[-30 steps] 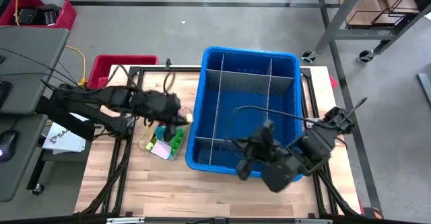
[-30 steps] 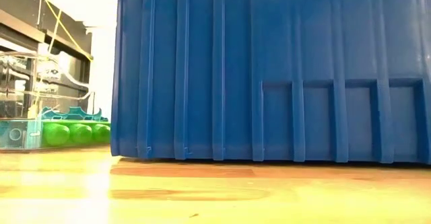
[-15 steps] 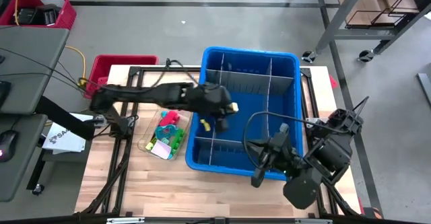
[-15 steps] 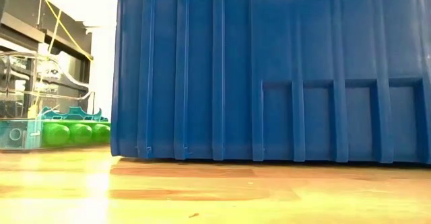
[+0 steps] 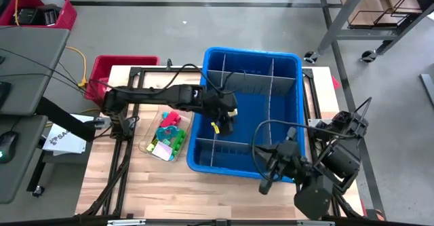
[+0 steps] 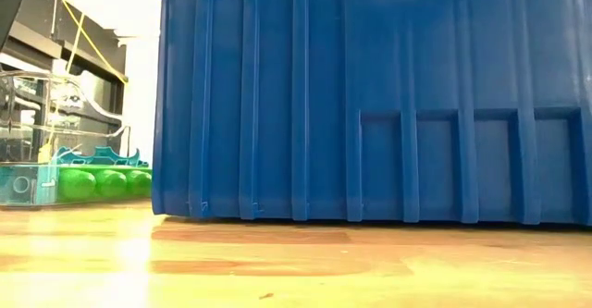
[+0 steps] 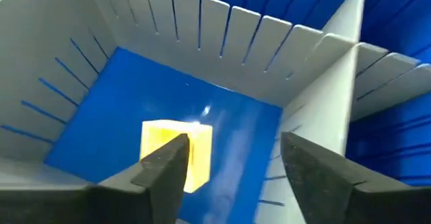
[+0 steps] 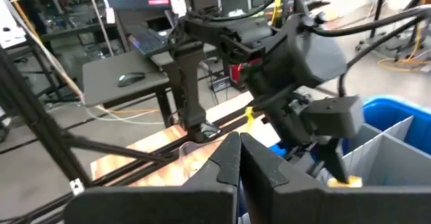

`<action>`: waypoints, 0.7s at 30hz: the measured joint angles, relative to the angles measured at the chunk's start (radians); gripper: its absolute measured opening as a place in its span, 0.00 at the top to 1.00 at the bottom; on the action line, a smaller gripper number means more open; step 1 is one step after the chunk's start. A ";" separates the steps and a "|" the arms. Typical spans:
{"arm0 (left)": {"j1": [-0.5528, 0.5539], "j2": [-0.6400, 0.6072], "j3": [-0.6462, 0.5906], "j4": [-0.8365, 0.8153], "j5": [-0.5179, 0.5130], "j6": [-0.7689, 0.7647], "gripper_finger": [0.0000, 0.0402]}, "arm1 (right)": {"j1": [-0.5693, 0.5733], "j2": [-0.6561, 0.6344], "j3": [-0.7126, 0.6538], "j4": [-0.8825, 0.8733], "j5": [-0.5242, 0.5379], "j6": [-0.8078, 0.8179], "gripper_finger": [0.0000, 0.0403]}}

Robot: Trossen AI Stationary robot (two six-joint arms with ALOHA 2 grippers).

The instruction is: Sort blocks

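My left gripper [image 5: 224, 121] hangs open over the centre compartment of the blue bin [image 5: 252, 51], pointing slantwise down. In its wrist view a yellow block [image 7: 176, 150] shows below the open gripper [image 7: 232, 150], beside one finger, over the compartment's blue floor. I cannot tell whether it lies on the floor. The right wrist view shows the same block [image 8: 347, 181]. My right gripper [image 5: 266, 180] is shut on nothing by the bin's near right corner. More blocks [image 5: 169, 134] lie in a clear tray left of the bin.
Grey divider panels [image 5: 272, 90] split the bin into compartments. The clear tray [image 6: 65, 174] stands on the wooden table just left of the bin wall [image 6: 370, 95]. A red crate [image 5: 119, 66] sits beyond the table's far left corner.
My left gripper has swung from above the clear tray toward the table's right, over the bin's middle, carrying the yellow block. There it has opened and let the block go. My right gripper has drawn back a little toward the table's near right corner.
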 joint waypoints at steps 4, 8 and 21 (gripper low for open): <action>0.017 -0.013 0.000 0.001 0.109 -0.064 0.37 | -0.003 -0.002 0.000 0.001 0.021 -0.025 1.00; 0.019 -0.018 0.000 -0.055 0.148 -0.083 0.36 | -0.009 -0.002 0.000 -0.001 0.020 -0.027 1.00; -0.028 -0.388 -0.140 -0.480 -0.053 -0.161 0.39 | -0.006 -0.002 0.000 0.001 0.006 -0.019 1.00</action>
